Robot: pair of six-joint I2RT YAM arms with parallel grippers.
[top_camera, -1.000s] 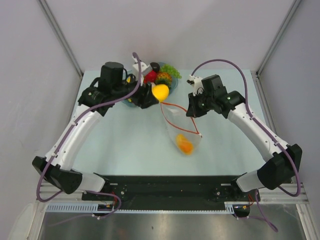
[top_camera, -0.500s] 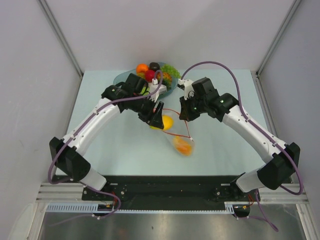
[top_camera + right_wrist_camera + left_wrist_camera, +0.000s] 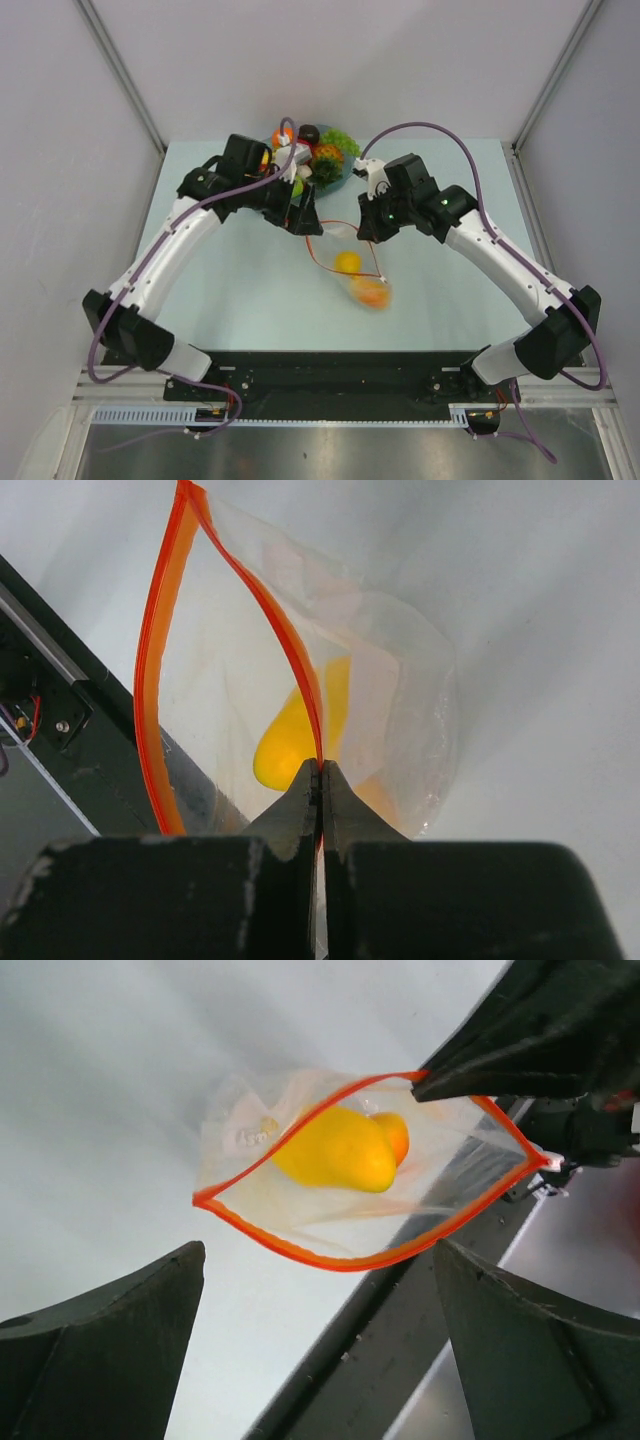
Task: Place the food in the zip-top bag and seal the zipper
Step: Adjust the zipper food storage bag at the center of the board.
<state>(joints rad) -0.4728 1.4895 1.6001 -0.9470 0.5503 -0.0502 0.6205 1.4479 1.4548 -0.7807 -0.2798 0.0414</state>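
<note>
The clear zip-top bag [image 3: 358, 278] lies mid-table with its mouth held open. My right gripper [image 3: 372, 235] is shut on the red-orange zipper [image 3: 160, 660] at the far rim, fingertips [image 3: 322, 770] pinching the strip. Inside the bag sit a yellow mango piece [image 3: 335, 1155] and an orange piece [image 3: 371, 292]. My left gripper [image 3: 308, 220] hovers just above and behind the bag's mouth. It is open, its fingers [image 3: 110, 1340] wide apart with nothing between them. More food, including green grapes [image 3: 340, 140] and a pineapple [image 3: 327, 155], lies in the tray.
The teal-blue tray [image 3: 349, 167] stands at the table's far edge, partly hidden by my left arm. Grey walls close in the left, right and back. A black rail [image 3: 330, 375] runs along the near edge, not far below the bag.
My left gripper carried the yellow mango piece from the tray to the bag's mouth, opened and let it go. The piece now lies inside the bag. The right gripper kept its grip.
</note>
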